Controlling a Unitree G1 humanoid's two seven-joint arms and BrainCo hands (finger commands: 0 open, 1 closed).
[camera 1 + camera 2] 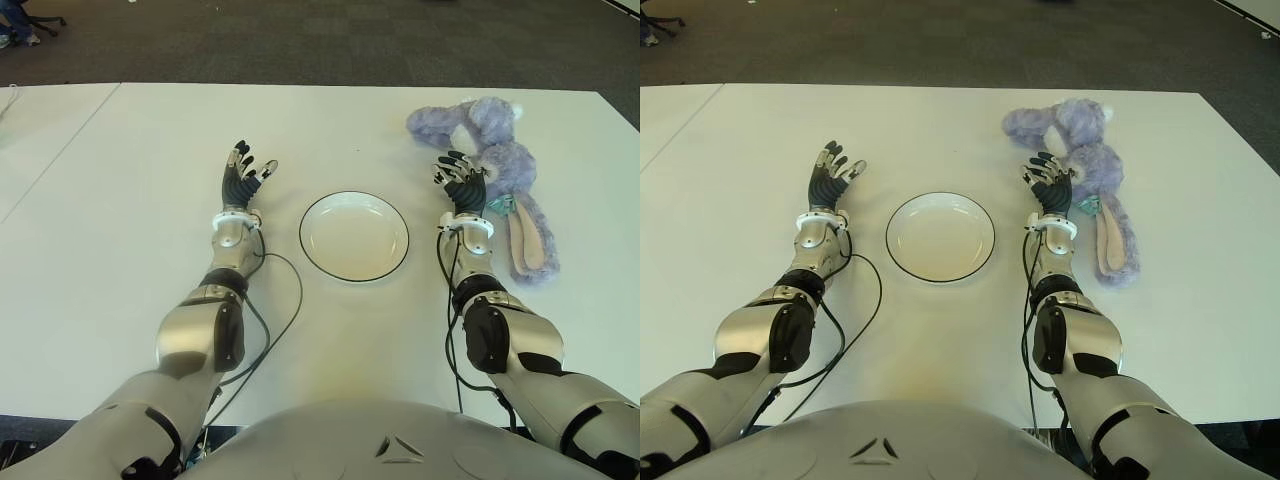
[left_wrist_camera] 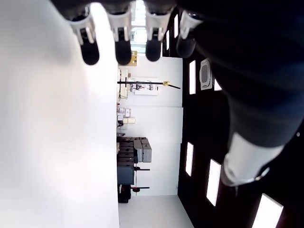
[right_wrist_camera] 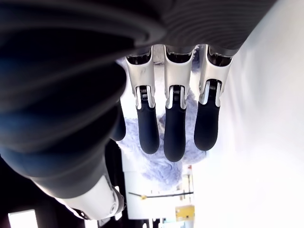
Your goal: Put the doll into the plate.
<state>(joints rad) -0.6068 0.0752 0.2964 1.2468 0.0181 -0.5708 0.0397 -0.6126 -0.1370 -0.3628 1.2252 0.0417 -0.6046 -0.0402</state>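
White table (image 1: 120, 300) bears the doll (image 1: 500, 160) lengthwise, ears toward the robot, beside the spread, empty right hand (image 1: 461, 182).

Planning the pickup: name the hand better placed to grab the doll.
Right. The right hand shows open just beside the purple doll, fingers pointing toward it. The left hand, also open, shows on the plate's far side from the doll.

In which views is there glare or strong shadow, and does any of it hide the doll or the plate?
Left eye view: even light, soft shadows only, doll and plate plain to see. Right wrist view: the right robot hand fills the picture, dark palm in shadow, table overexposed; the doll shows between the fingers. Left wrist view: white table glare, neither thing shows.
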